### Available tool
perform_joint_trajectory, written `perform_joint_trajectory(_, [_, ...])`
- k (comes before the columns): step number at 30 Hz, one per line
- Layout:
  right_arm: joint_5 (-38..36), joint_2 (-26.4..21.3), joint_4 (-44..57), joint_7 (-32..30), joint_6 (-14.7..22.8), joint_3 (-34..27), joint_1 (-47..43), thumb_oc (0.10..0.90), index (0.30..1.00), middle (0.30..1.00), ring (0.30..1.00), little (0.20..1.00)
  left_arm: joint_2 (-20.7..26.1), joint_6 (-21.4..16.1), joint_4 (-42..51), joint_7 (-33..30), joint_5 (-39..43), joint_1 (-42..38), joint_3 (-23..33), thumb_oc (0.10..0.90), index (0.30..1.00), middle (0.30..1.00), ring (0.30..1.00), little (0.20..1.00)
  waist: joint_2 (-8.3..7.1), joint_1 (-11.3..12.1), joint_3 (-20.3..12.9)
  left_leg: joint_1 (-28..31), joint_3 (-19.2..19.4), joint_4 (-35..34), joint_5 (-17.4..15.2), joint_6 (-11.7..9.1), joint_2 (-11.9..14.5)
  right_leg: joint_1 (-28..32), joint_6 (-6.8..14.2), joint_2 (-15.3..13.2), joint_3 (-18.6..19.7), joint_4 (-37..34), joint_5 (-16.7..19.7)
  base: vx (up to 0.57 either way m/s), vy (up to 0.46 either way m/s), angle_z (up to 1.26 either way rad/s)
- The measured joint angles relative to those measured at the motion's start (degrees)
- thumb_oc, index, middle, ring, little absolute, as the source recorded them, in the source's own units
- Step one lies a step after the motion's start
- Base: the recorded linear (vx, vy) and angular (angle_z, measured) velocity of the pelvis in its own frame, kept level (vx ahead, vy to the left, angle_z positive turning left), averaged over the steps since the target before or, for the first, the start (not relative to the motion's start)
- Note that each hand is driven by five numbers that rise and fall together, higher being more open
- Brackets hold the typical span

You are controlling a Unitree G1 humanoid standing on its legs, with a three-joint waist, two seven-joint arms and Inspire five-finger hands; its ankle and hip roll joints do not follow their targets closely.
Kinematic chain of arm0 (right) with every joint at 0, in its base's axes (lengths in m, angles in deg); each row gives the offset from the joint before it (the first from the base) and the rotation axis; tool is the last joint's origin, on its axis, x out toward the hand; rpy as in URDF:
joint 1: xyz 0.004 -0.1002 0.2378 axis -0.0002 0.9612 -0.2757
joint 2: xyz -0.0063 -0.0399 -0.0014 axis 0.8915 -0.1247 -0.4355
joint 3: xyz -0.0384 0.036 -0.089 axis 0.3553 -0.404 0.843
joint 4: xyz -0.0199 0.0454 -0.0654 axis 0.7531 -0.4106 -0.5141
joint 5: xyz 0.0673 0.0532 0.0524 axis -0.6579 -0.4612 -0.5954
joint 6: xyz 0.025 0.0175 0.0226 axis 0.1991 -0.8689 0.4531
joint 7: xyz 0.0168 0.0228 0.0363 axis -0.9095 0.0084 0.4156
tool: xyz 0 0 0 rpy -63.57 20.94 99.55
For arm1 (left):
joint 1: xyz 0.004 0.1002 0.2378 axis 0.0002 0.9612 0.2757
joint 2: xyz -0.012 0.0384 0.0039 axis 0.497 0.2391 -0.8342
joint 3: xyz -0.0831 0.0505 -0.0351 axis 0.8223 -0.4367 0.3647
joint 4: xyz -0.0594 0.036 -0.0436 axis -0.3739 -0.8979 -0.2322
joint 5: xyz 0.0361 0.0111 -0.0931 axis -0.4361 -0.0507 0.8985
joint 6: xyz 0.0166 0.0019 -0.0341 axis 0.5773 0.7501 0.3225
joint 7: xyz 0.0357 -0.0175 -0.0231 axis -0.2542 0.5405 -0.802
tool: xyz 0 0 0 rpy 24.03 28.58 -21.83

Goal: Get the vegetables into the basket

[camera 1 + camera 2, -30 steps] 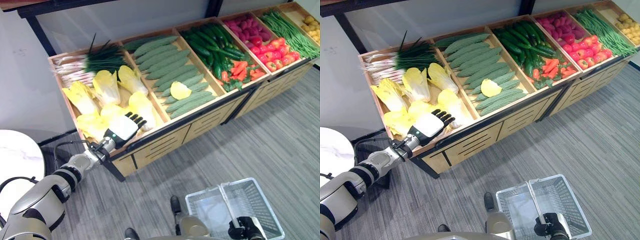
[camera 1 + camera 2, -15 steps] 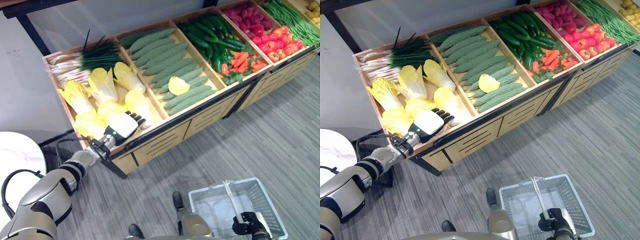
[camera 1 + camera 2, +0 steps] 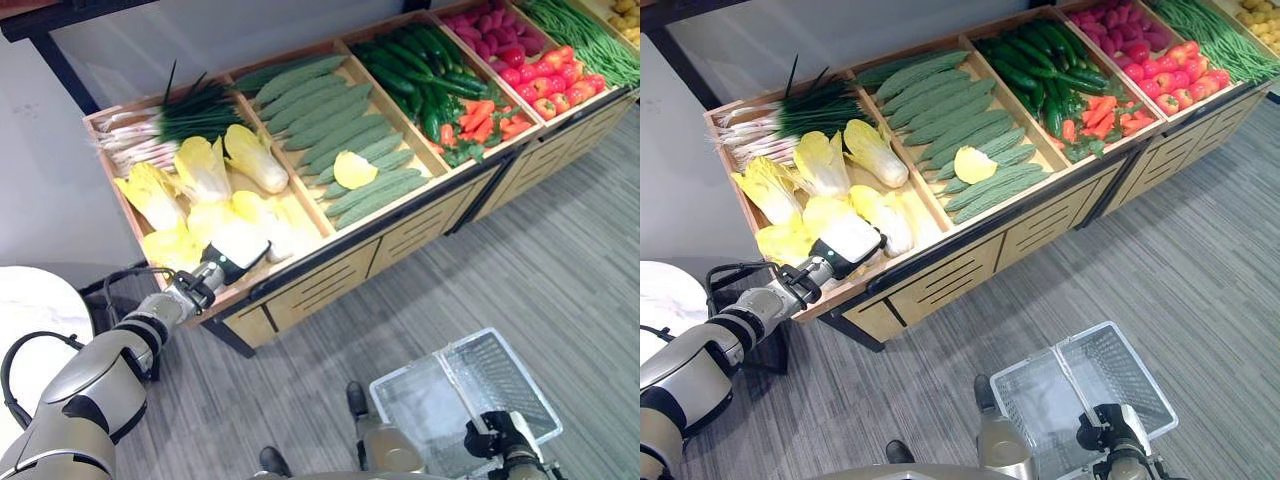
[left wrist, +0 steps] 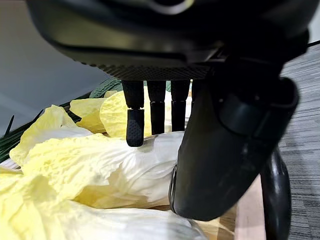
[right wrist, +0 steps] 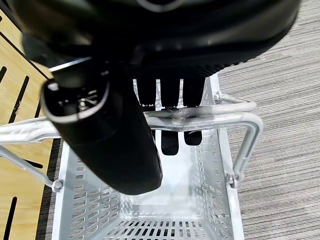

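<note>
— At the left end of the wooden produce stand point(image 3: 330, 270), what's the left hand point(image 3: 237, 246) up to?

— It's down on a pale yellow cabbage point(image 3: 262, 222) near the front edge of that end bin. The left wrist view has the fingers point(image 4: 134, 125) curled over the top of the leaves and the thumb pressed against the near side, so the hand is wrapped round that cabbage, which is lying in the bin among the others.

— Which way does the cabbage lie?

— Its long axis runs from the bin's back-left toward the front edge, white stalk end pointing to the front and leafy end toward the back.

— And the basket?

— The wire basket point(image 3: 1110, 375) hangs low over the grey carpet, in front of the stand and well apart from it. The right hand point(image 3: 1110, 432) has its fingers hooked round the basket's handle point(image 5: 200, 119).

— Anything else up there?

— Green onions point(image 3: 175, 118) along the back edge of the same bin, ridged green gourds point(image 3: 330, 125) in the next one.
</note>
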Motion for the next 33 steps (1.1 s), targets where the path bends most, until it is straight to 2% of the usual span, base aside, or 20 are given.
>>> perform_joint_trajectory(3, [0.21, -0.26, 0.60, 0.10, -0.19, 0.00, 0.29, 0.400, 0.300, 0.300, 0.300, 0.300, -1.07, 0.18, -1.22, 0.16, 0.01, 0.43, 1.23, 0.504, 0.445, 0.445, 0.445, 0.445, 0.12, -0.18, -0.01, 0.40, 0.05, 0.00, -0.03, -0.03, 0.01, 0.36, 0.00, 0.03, 0.07, 0.00, 0.00, 0.00, 0.007, -0.02])
perform_joint_trajectory(4, [0.22, -0.28, 0.58, 0.11, -0.23, 0.00, 0.28, 0.400, 0.300, 0.300, 0.300, 0.300, -1.27, 0.27, -1.40, 0.34, 0.01, 0.44, 1.40, 0.484, 0.418, 0.418, 0.418, 0.418, 0.13, -0.21, -0.02, 0.42, 0.05, 0.00, -0.05, -0.02, 0.02, 0.38, 0.00, 0.03, 0.07, 0.00, 0.00, 0.00, 0.000, 0.00])
perform_joint_trajectory(5, [0.23, -0.28, 0.59, 0.11, -0.31, 0.00, 0.27, 0.400, 0.300, 0.300, 0.300, 0.300, -1.38, 0.36, -1.53, 0.36, 0.02, 0.57, 1.69, 0.412, 0.316, 0.316, 0.316, 0.316, 0.14, -0.21, -0.01, 0.43, 0.05, -0.01, -0.07, -0.02, 0.02, 0.38, 0.00, 0.03, 0.10, -0.01, 0.00, 0.00, 0.000, 0.00])
perform_joint_trajectory(6, [0.23, -0.30, 0.56, 0.12, -0.39, 0.00, 0.29, 0.400, 0.300, 0.300, 0.300, 0.300, -1.50, 0.56, -1.53, 0.36, 0.03, 0.72, 1.84, 0.400, 0.300, 0.300, 0.300, 0.300, 0.21, -0.22, -0.04, 0.43, 0.05, -0.01, -0.09, -0.02, 0.04, 0.38, 0.00, 0.03, 0.09, -0.01, 0.00, 0.00, 0.000, 0.00])
perform_joint_trajectory(13, [0.23, -0.75, 0.43, 0.75, -0.85, -0.01, 0.33, 0.400, 0.300, 0.300, 0.300, 0.300, -2.09, 0.80, -1.44, 1.42, 0.27, 1.27, 4.09, 0.400, 0.300, 0.300, 0.300, 0.300, 0.49, -0.25, -0.04, 0.64, 0.04, 0.02, 0.01, -0.07, 0.28, 0.55, -0.07, 0.31, 0.03, 0.00, 0.06, 0.00, -0.005, 0.00])
perform_joint_trajectory(15, [0.23, -0.68, 1.04, 0.66, -0.79, -0.09, 0.94, 0.400, 0.300, 0.300, 0.300, 0.300, -2.97, 0.97, -0.91, 1.13, 3.40, 2.90, 8.66, 0.400, 0.300, 0.300, 0.300, 0.300, 0.48, -0.28, -0.02, 0.65, -0.09, 0.01, 0.21, -0.38, 0.50, 0.65, -0.20, 0.49, -0.32, 0.00, 0.11, 0.00, -0.015, 0.02])
perform_joint_trajectory(18, [0.22, -0.68, 1.04, 0.66, -0.79, -0.11, 1.71, 0.400, 0.300, 0.300, 0.300, 0.300, -3.01, 1.84, 1.21, -0.49, 7.07, 5.65, 11.43, 0.400, 0.300, 0.300, 0.300, 0.300, 0.43, -0.16, 0.00, 0.80, -0.48, 0.01, 0.31, -0.53, 0.88, 1.07, -0.34, 0.76, -0.73, 0.01, 0.04, 0.01, -0.020, 0.08])
perform_joint_trajectory(21, [0.20, -0.49, 0.35, 0.64, -0.80, -0.14, 2.27, 0.400, 0.300, 0.300, 0.300, 0.300, -2.85, 2.25, 5.10, -1.13, 9.57, 9.02, 14.49, 0.400, 0.300, 0.300, 0.300, 0.300, 0.23, 0.37, 0.15, 1.41, -1.25, 0.01, 0.28, -0.59, 1.16, 2.10, -0.62, 0.81, -1.54, 0.00, -0.31, 0.04, -0.006, 0.15])
perform_joint_trajectory(22, [0.18, -0.03, -0.11, 0.65, -0.80, -0.60, 2.49, 0.400, 0.300, 0.300, 0.300, 0.300, -2.41, 2.27, 10.31, -1.11, 11.15, 11.07, 17.40, 0.400, 0.300, 0.300, 0.300, 0.300, -0.17, 0.40, 0.45, 1.67, -2.09, 0.01, 0.31, -0.66, 1.25, 2.86, -0.70, 0.75, -2.32, 0.00, -0.48, 0.01, -0.006, 0.24])
perform_joint_trajectory(25, [0.18, 0.50, -0.67, 0.68, -0.81, -1.01, 2.72, 0.400, 0.300, 0.300, 0.300, 0.300, -1.86, 2.02, 13.99, -2.07, 13.16, 11.53, 17.90, 0.400, 0.300, 0.300, 0.300, 0.300, -0.70, 1.33, 0.68, 2.20, -2.67, 0.00, 0.31, -0.67, 1.34, 3.67, -0.68, 0.72, -2.67, -0.01, -0.77, 0.01, 0.006, 0.13])
perform_joint_trajectory(29, [0.17, 1.15, -0.65, 0.66, -0.94, -1.33, 2.99, 0.400, 0.300, 0.300, 0.300, 0.300, 1.29, 1.84, 24.64, -2.47, 13.68, 13.72, 20.25, 0.400, 0.300, 0.300, 0.300, 0.300, -1.33, 1.96, 1.01, 2.18, -3.87, 0.01, 0.32, -0.64, 1.28, 4.37, -0.58, 0.40, -3.90, -0.01, -1.10, 0.01, 0.014, 0.15])
perform_joint_trajectory(33, [0.18, 1.87, -0.50, 0.70, -0.98, -1.34, 2.61, 0.400, 0.300, 0.300, 0.300, 0.300, 3.32, 1.48, 28.09, -3.52, 13.74, 14.19, 22.00, 0.400, 0.300, 0.300, 0.300, 0.300, -1.80, 2.63, 1.08, 2.18, -4.30, 0.01, 0.28, -0.57, 1.21, 4.61, -0.49, 0.22, -4.33, 0.00, -1.17, 0.01, 0.011, 0.06])
